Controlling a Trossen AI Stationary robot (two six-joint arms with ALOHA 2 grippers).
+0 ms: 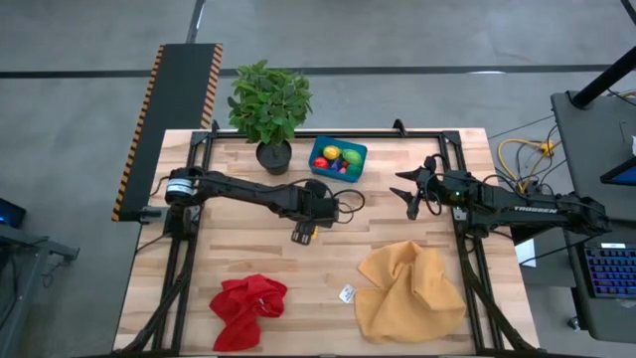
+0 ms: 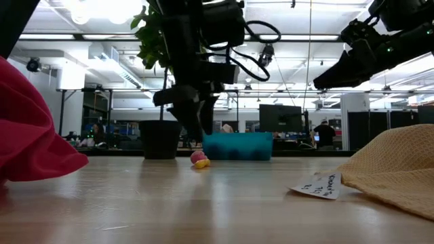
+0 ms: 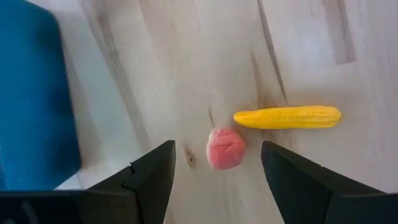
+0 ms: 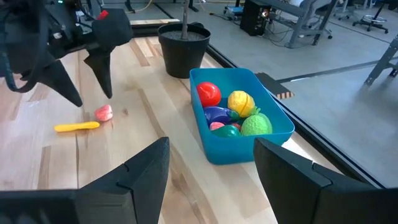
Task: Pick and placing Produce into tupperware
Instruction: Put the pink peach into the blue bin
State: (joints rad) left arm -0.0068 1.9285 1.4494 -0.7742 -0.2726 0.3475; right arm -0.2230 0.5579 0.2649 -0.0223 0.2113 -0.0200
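Note:
My left gripper (image 1: 303,234) is open near the table's middle and points down. It hangs just above a pink toy piece (image 3: 226,148), one finger on either side, touching nothing. A yellow corn-like piece (image 3: 287,116) lies flat beside the pink one (image 4: 104,112). The teal tub (image 1: 338,157) stands toward the far edge, next to the plant pot. It holds red (image 4: 209,94), yellow (image 4: 240,101), green (image 4: 256,124) and purple (image 4: 217,114) pieces. My right gripper (image 1: 412,194) is open and held in the air to the right of the tub.
A potted plant (image 1: 270,109) stands at the far edge, left of the tub. A red cloth (image 1: 248,308) lies near the front left and a mustard-yellow cloth (image 1: 412,291) near the front right. A small white tag (image 1: 347,293) lies between them.

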